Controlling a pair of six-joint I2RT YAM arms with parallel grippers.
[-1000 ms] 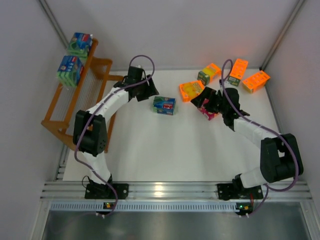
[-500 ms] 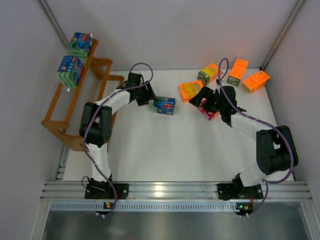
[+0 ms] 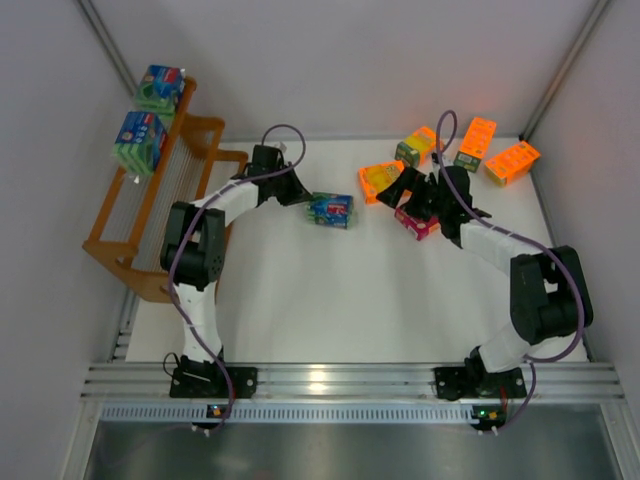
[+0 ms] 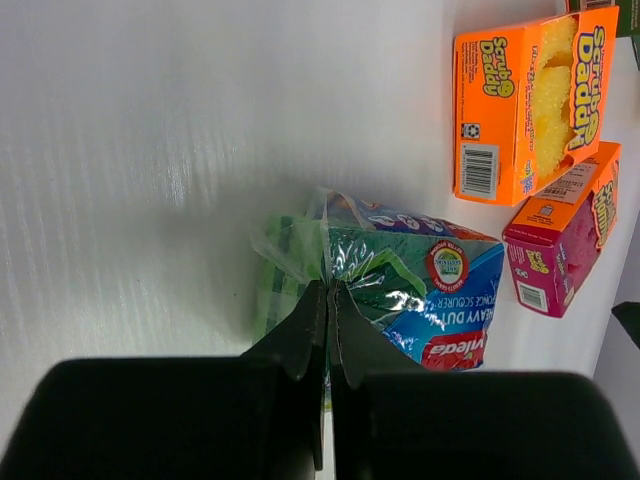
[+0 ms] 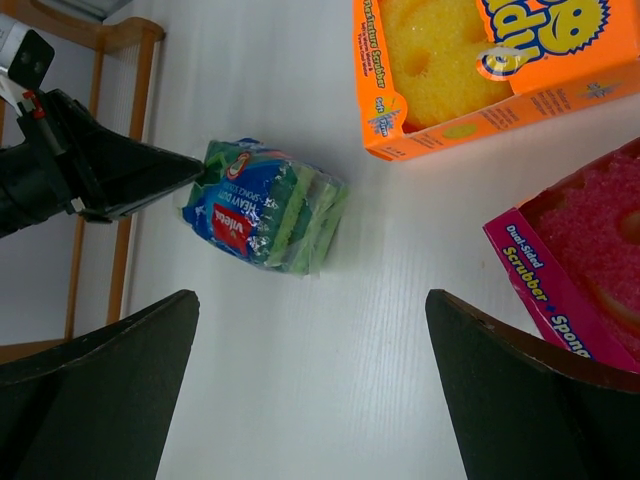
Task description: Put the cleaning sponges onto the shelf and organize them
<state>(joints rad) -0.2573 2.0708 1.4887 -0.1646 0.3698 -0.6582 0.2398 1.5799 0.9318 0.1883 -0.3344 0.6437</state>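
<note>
Left gripper (image 4: 328, 305) pinches the blue-green sponge pack (image 4: 420, 290); right gripper (image 5: 310, 300) hangs with jaws spread.

Left jaws are pressed together on the crinkled wrapper edge at the pack's near end. The pack lies on the white surface (image 3: 330, 310) about mid-width, well apart from the shelf (image 3: 150, 225). Right jaws stand wide apart with nothing between them, above the surface near a pink box (image 5: 590, 260) and an orange sponge box (image 5: 480, 70), which lie just beside each other to the right of the held pack. Three more orange packs (image 3: 477, 142) sit near the far right corner. The shelf stands against the left wall with two blue-green packs (image 3: 140, 140) on the tier nearest the wall.
</note>
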